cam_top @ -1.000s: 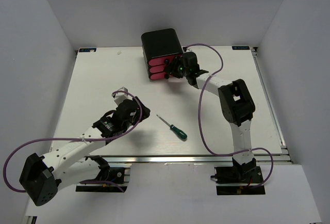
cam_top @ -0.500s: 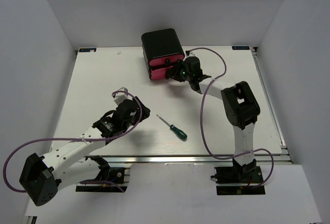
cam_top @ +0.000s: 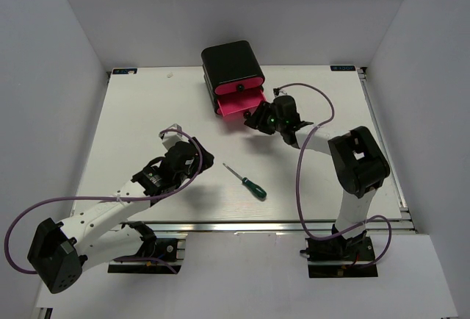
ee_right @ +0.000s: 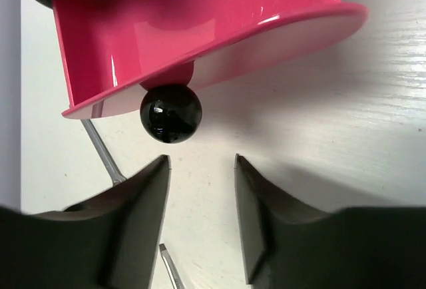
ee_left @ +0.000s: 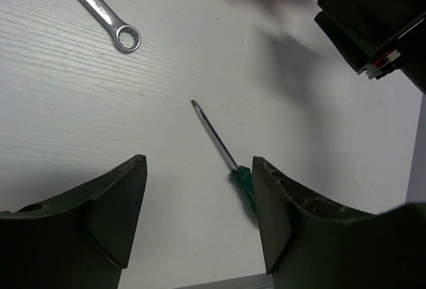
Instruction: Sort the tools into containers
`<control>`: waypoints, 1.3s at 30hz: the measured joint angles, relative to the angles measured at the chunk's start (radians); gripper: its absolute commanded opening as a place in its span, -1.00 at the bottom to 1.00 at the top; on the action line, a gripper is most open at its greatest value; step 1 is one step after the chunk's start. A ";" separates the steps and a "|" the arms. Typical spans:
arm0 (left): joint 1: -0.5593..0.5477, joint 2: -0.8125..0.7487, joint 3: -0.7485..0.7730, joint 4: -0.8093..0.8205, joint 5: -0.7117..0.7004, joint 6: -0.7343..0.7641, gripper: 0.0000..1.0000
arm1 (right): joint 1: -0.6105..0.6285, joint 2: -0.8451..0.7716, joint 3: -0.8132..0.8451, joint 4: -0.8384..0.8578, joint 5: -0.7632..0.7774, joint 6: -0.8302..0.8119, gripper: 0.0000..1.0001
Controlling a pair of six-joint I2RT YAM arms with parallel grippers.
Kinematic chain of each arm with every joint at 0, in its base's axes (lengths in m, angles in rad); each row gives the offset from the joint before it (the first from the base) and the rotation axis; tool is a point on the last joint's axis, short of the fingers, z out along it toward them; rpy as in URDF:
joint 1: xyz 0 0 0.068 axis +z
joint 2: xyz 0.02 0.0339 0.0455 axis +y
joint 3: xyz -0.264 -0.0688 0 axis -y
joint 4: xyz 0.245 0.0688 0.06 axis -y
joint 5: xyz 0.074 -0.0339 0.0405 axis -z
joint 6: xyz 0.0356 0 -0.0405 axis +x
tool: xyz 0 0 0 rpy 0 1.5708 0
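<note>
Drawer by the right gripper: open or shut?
Open. The drawer juts out of the black chest, pink inside showing, knob just beyond the right gripper.

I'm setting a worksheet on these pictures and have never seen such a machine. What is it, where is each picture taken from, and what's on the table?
A left arm and a right arm, both robots, are bolted to a white table. The overhead picture looks down on both; the other two come from cameras on each wrist. On the table are a black chest with one pink drawer pulled out, a green-handled screwdriver and a silver wrench. The left gripper is open and holds nothing. The right gripper is open, just short of the drawer's black knob.
</note>
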 measured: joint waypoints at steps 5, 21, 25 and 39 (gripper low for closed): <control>0.000 0.002 0.006 -0.006 -0.010 -0.001 0.52 | -0.004 0.000 0.011 -0.029 -0.050 -0.068 0.29; 0.110 0.019 0.040 -0.101 -0.018 -0.020 0.26 | 0.065 -0.381 -0.082 -0.521 -0.407 -1.025 0.06; 0.207 0.019 0.040 -0.127 0.037 -0.014 0.44 | 0.119 -0.442 -0.157 -0.613 -0.402 -1.129 0.23; 0.310 0.000 0.040 -0.157 0.175 0.008 0.51 | 0.120 -0.448 -0.180 -0.624 -0.298 -1.142 0.38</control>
